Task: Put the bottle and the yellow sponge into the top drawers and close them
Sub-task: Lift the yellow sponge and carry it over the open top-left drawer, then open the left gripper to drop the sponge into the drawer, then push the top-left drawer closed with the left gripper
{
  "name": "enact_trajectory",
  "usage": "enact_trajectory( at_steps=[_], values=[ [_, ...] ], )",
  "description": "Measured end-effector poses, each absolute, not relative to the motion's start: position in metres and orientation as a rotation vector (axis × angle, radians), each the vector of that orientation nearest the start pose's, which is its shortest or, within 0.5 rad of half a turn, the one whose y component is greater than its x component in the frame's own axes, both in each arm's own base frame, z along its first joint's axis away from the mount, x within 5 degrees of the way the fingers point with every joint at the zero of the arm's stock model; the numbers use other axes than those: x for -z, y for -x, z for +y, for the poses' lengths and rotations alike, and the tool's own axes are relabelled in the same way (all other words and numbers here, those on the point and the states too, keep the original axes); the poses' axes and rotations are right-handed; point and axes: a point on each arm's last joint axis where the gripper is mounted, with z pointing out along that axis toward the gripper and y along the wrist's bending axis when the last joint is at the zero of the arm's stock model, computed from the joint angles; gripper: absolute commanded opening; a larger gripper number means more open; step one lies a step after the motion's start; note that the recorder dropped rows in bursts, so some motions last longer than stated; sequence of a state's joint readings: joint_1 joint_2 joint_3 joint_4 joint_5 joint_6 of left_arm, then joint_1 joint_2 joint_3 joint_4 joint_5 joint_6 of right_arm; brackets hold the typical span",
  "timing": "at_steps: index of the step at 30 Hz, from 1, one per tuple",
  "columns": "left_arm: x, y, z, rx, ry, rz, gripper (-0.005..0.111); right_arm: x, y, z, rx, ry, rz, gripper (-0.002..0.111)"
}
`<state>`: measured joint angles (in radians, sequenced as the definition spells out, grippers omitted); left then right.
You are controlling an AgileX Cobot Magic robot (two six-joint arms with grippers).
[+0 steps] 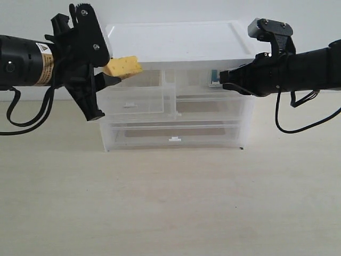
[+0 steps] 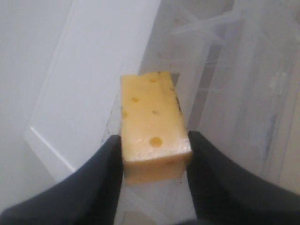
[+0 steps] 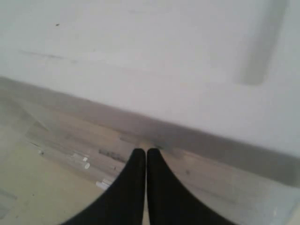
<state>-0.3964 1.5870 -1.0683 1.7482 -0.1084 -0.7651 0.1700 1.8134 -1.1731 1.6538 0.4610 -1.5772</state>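
Observation:
The yellow sponge [image 1: 123, 66] [image 2: 152, 126] is held in the air by my left gripper [image 1: 114, 76] [image 2: 154, 137], shut on its sides. It hangs over the back left corner of the left top drawer [image 1: 133, 98], which stands pulled out. The bottle [image 1: 214, 78] shows only as a teal patch through the translucent right top drawer [image 1: 192, 80], which sits pushed in. My right gripper [image 1: 224, 78] [image 3: 146, 151] is shut and empty, its tips against that drawer's front, beside the teal patch.
The cabinet's white lid [image 1: 176, 42] [image 2: 93, 70] [image 3: 140, 56] lies just above my right gripper's tips. A full-width translucent drawer [image 1: 173, 133] with a small tab handle [image 1: 174, 140] sits shut at the bottom. A pale wooden table [image 1: 170, 208] stretches in front.

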Motion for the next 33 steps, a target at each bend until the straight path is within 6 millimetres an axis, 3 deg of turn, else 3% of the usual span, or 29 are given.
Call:
enact_trajectory(
  at_steps=[3,7,11,16,18,20,23,27,33],
  values=[
    [-0.281,-0.331,-0.147,-0.285,-1.336,1.526,0.071,-0.235,-0.389,0.108,-0.631,0.37,2.053,0.0],
    [-0.282,-0.332,-0.145,-0.312,-1.32,1.532,0.067,-0.235,-0.389,0.108,-0.63,0.37,2.053,0.0],
    [-0.292,-0.329,-0.143,-0.304,-1.272,1.531,0.05,-0.235,-0.389,0.107,-0.628,0.369,2.054,0.0],
    [-0.324,-0.316,-0.134,-0.193,-0.995,1.603,0.007,-0.235,-0.389,0.107,-0.627,0.371,2.054,0.0],
    [-0.338,-0.306,-0.128,-0.076,-0.803,1.658,0.004,-0.235,-0.389,0.107,-0.627,0.371,2.054,0.0],
    [-0.338,-0.293,-0.122,0.038,-0.67,1.711,0.004,-0.235,-0.389,0.107,-0.627,0.371,2.054,0.0],
    [-0.323,-0.272,-0.123,0.243,-0.587,1.762,0.004,-0.235,-0.389,0.107,-0.627,0.371,2.054,0.0],
    [-0.276,-0.254,-0.127,0.459,-0.546,1.904,0.004,-0.235,-0.389,0.107,-0.627,0.371,2.054,0.0],
    [-0.229,-0.267,-0.131,0.485,-0.526,2.072,0.004,-0.235,-0.389,0.107,-0.626,0.372,2.054,0.0]
  ],
)
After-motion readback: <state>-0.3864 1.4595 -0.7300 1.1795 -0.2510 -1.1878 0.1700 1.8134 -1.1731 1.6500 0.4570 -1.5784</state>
